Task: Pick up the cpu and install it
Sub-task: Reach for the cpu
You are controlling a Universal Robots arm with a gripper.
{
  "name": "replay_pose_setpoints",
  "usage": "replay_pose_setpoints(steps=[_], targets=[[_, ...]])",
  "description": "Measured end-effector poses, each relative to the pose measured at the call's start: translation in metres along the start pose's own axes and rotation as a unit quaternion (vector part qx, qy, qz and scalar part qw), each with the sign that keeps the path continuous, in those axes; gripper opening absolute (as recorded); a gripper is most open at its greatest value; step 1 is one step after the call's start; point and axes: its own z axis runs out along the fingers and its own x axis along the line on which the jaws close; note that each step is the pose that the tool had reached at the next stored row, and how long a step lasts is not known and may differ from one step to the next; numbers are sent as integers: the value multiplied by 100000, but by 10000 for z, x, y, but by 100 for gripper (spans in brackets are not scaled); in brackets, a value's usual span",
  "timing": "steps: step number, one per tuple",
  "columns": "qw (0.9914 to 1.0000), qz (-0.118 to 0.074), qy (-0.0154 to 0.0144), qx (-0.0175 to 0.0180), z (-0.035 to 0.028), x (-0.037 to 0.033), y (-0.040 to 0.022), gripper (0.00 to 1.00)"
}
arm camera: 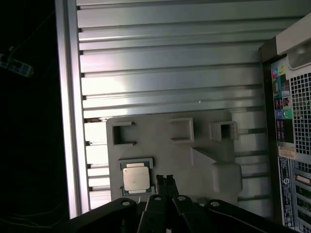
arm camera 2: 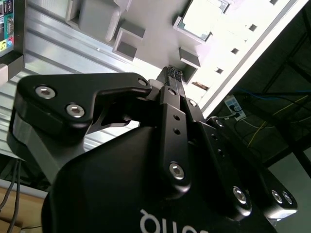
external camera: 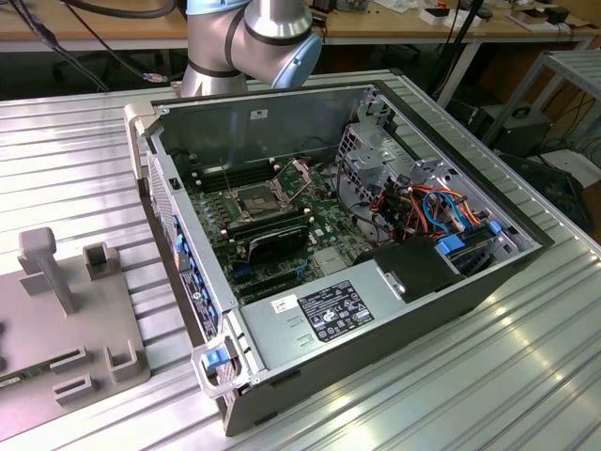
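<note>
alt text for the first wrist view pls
A small silver cpu sits in a recess of a grey fixture plate on a ribbed metal table, with the gripper near it, jaws shut and empty. A computer case's rear panel stands nearby.

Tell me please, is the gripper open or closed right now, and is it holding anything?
Gripper: closed, empty; the cpu lies in the grey tray nearby.

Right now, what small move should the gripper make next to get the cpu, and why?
Probably shift sideways until centred over the cpu. The gripper is shut and empty, with its tips beside the cpu, not astride it. The cpu lies in its pocket on the grey fixture.
</note>
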Motion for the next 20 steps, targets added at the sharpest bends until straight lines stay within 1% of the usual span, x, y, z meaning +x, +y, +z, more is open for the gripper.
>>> replay_pose_setpoints(steps=[6, 10, 20], targets=[[100000, -3, 2, -1, 28, 56, -5, 11], [100000, -2, -1, -3, 57, 120, -12, 11], [100000, 1, 1, -2, 112, 253, -24, 11]])
